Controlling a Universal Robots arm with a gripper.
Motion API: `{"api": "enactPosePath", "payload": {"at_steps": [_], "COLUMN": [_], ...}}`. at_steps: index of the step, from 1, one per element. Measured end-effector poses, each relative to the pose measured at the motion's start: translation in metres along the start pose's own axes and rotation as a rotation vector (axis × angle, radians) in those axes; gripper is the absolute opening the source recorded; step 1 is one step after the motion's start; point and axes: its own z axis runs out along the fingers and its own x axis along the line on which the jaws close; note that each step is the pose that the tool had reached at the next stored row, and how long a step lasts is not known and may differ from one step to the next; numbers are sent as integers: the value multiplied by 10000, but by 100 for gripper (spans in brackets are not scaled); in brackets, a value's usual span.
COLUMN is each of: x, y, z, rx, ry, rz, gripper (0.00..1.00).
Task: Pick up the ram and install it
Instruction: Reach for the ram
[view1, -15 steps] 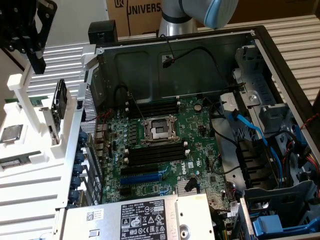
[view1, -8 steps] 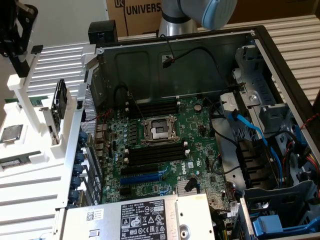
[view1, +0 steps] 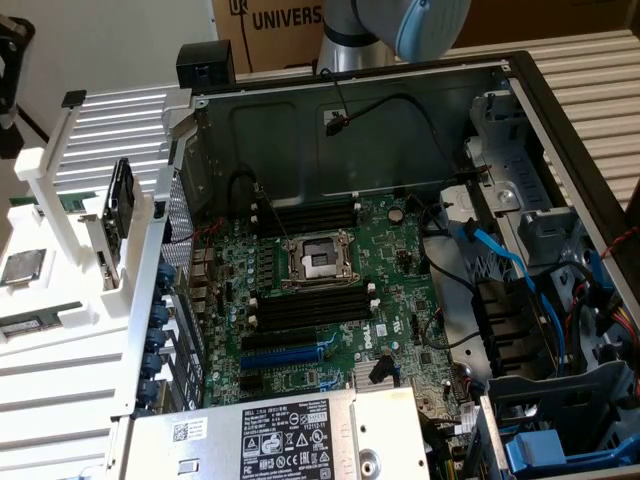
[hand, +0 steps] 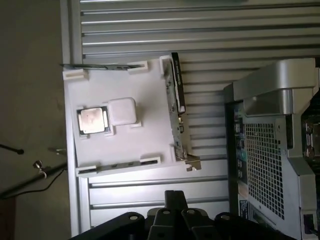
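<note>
On a white tray (hand: 145, 125) beside the computer case, one ram stick (hand: 117, 166) rests on edge in white clips along one side. Along the opposite side stands a second ram stick (hand: 105, 66). In the exterior view the nearer ram (view1: 40, 322) lies at the left on the same tray (view1: 60, 350). My gripper (hand: 175, 196) hovers well above the tray, off its edge nearest the first stick. It is shut with nothing in it. The black memory slots (view1: 300, 305) lie on the motherboard inside the open case, beside the processor socket (view1: 318, 260).
A silver processor chip (hand: 92, 120) sits on the tray, and an expansion card (hand: 176, 100) stands along its case-side edge. The case's perforated wall (hand: 262, 160) rises beside the tray. Cables (view1: 500, 270) and drive bays crowd the exterior view's right. My arm (view1: 400, 25) is behind the case.
</note>
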Motion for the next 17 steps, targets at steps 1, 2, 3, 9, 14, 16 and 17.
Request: {"api": "enactPosePath", "payload": {"at_steps": [1, 2, 3, 9, 14, 16, 17], "x": [42, 88, 135, 409, 688, 774, 818], "y": [5, 10, 14, 37, 57, 64, 68], "z": [1, 4, 5, 17, 29, 36, 39], "rx": [1, 1, 2, 3, 4, 5, 7], "ry": [-2, -4, -5, -19, -32, -39, -41], "rz": [0, 0, 0, -1, 0, -1, -2], "gripper": [10, 10, 10, 10, 10, 10, 10]}}
